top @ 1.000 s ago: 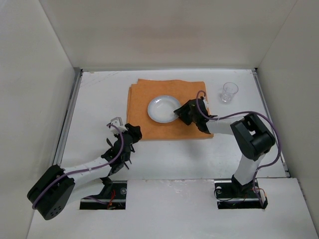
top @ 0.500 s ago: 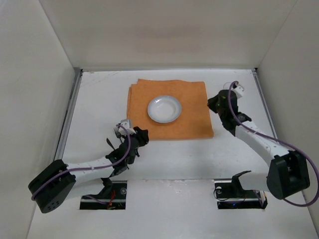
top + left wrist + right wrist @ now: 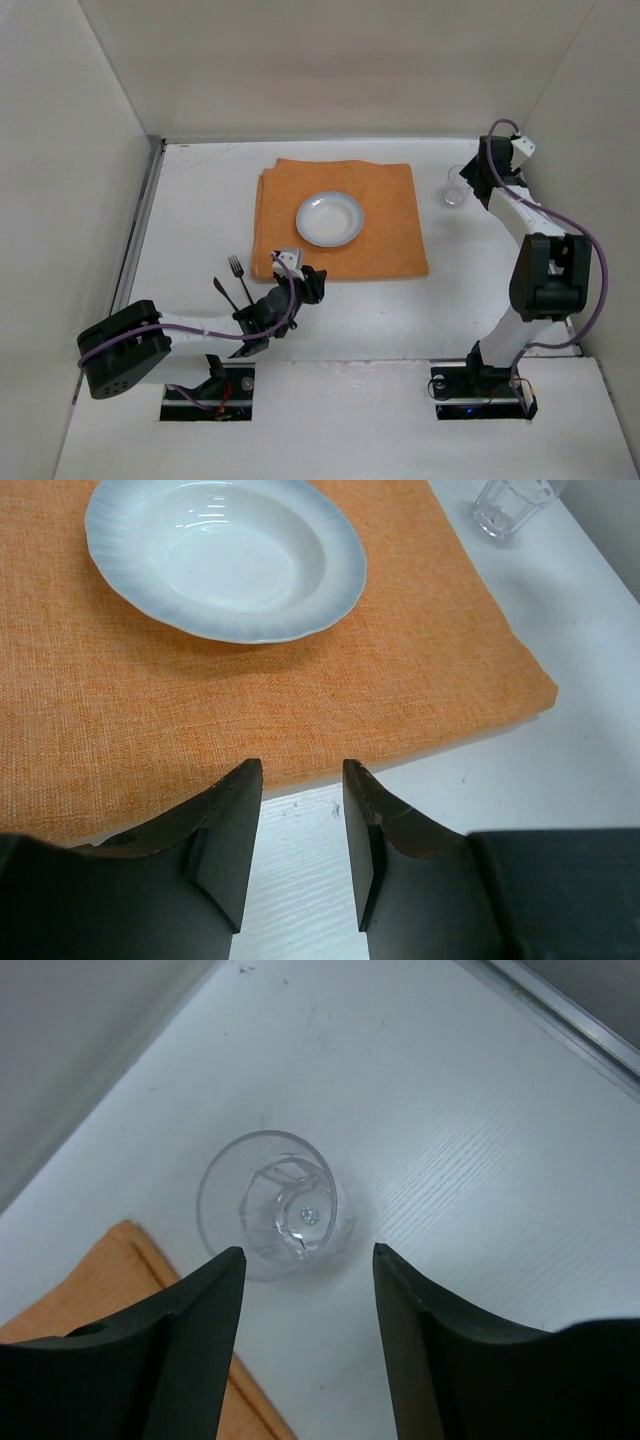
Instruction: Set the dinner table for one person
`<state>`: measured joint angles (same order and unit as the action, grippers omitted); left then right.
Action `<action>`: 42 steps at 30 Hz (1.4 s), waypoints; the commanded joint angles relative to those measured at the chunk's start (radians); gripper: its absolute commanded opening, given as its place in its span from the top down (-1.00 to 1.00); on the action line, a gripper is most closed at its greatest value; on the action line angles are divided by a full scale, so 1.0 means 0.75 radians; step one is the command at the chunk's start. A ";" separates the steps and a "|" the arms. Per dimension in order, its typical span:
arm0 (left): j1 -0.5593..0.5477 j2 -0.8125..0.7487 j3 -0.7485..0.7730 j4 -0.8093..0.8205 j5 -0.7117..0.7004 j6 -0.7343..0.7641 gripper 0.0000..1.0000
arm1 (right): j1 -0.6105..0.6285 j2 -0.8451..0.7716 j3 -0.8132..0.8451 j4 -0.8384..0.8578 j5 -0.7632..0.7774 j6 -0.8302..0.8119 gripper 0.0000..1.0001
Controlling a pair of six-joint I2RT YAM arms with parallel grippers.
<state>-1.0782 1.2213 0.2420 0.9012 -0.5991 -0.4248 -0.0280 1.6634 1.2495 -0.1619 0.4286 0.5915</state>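
Observation:
The dinner table (image 3: 200,200) is a matte white surface. An orange placemat (image 3: 390,215) lies on it with a white bowl-like plate (image 3: 330,218) in its middle. A clear glass (image 3: 456,187) stands upright on the table right of the mat. My left gripper (image 3: 312,283) is open and empty, low over the table at the mat's near edge (image 3: 300,700), its gap (image 3: 302,780) pointing at the plate (image 3: 225,555). My right gripper (image 3: 478,180) is open and empty above the glass (image 3: 275,1205), the fingers (image 3: 215,1290) apart from it.
A fork (image 3: 238,272) and a dark utensil (image 3: 223,292) lie on the table left of my left gripper. White panels wall the table; metal strips (image 3: 140,240) run along its sides, one (image 3: 560,1010) to the right of the glass.
My left gripper has moved right along the mat's near edge, leaving the fork and dark utensil on the table. My right gripper has swung from the plate to above the glass.

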 commanded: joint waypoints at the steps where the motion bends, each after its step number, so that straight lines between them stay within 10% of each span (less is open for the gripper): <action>1: 0.005 -0.009 0.029 0.118 -0.019 0.037 0.28 | -0.039 0.113 0.156 -0.042 -0.056 -0.046 -0.22; 11: 0.013 -0.002 0.027 0.118 -0.019 0.024 0.25 | -0.086 0.326 0.234 -0.070 -0.177 -0.040 0.03; 18: 0.019 0.002 0.027 0.118 -0.025 0.018 0.23 | -0.095 0.255 0.169 0.001 -0.191 -0.005 0.77; 27: 0.040 0.010 0.027 0.118 -0.025 -0.008 0.22 | 0.079 0.054 0.234 -0.009 -0.179 -0.097 0.77; 42: 0.052 -0.025 0.007 0.118 -0.015 -0.025 0.20 | 0.380 0.424 0.606 -0.160 -0.175 -0.138 0.74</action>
<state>-1.0451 1.2304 0.2420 0.9348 -0.6029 -0.4286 0.2710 1.9778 1.6283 -0.2646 0.2794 0.5014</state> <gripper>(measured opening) 0.393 0.136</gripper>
